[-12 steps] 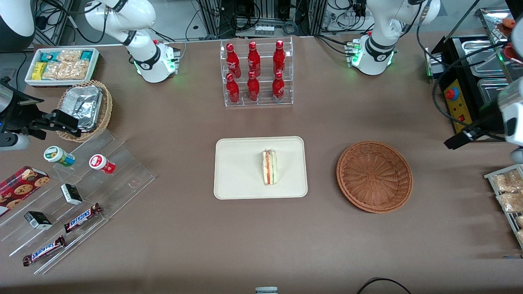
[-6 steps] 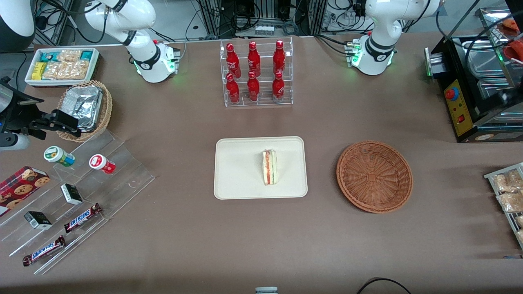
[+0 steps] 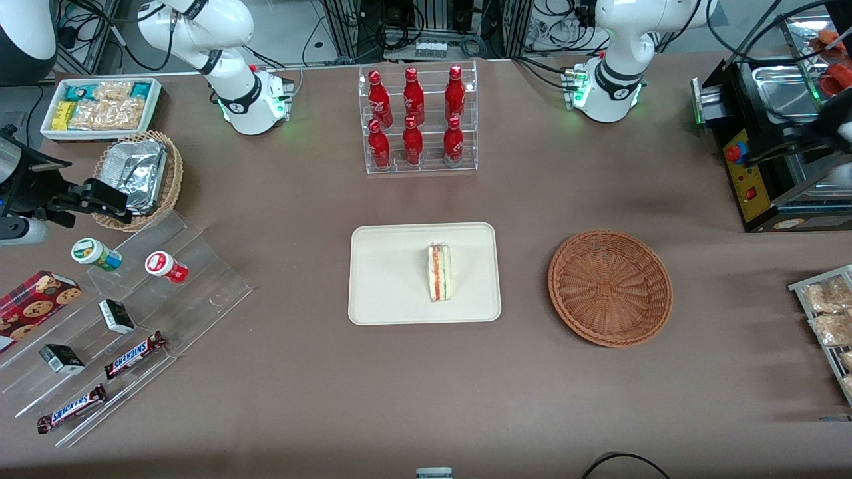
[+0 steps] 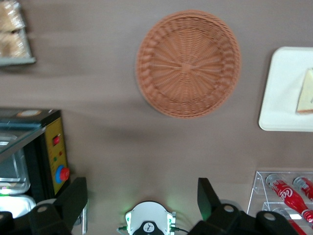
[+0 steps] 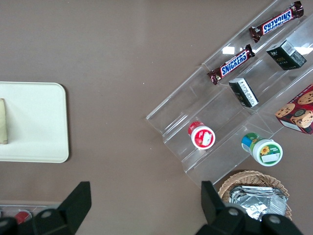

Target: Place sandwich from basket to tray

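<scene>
The sandwich [image 3: 439,273], a pale wedge with an orange and green stripe, lies on the cream tray [image 3: 386,279] at mid-table. Its end also shows in the left wrist view on the tray [image 4: 283,98] as the sandwich [image 4: 305,98]. The reddish-brown wicker basket [image 3: 609,287] beside the tray holds nothing, and the wrist view looks down into the same basket [image 4: 188,63]. My gripper [image 4: 141,188] is open and holds nothing. It hangs high toward the working arm's end of the table, over the black machine, where the gripper [image 3: 762,156] shows dark and blurred.
A clear rack of red bottles [image 3: 419,120] stands farther from the camera than the tray. A black machine with a red button [image 3: 749,173] and a rack of snack packets [image 3: 825,313] sit at the working arm's end. A stepped acrylic display [image 3: 120,319] and foil-lined basket [image 3: 140,176] lie toward the parked arm's end.
My gripper has drawn away from the front camera along the working arm's end of the table, from beside the basket to above the black machine. Sandwich, tray and basket have not moved.
</scene>
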Controlling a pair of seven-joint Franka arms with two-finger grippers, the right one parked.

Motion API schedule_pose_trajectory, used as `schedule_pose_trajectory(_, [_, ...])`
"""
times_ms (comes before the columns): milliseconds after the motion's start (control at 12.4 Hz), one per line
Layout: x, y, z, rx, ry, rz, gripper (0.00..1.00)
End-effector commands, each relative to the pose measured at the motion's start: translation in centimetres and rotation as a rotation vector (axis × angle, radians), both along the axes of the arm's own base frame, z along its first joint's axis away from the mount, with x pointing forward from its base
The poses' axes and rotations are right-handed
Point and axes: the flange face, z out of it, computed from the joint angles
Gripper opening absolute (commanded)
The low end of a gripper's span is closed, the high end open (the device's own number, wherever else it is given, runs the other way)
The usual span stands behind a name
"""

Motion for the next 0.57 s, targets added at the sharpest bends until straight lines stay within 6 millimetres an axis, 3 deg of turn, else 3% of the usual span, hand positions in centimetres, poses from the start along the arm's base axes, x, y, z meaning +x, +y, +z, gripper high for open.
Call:
schedule_pose_trajectory(0, [0.8,-1.7,-0.2,-0.009,-0.019,-0.084,0.99])
schedule_pose_trajectory(485, [0.3,-0.8,-0.1,0.051,0.004,-0.063,0.99])
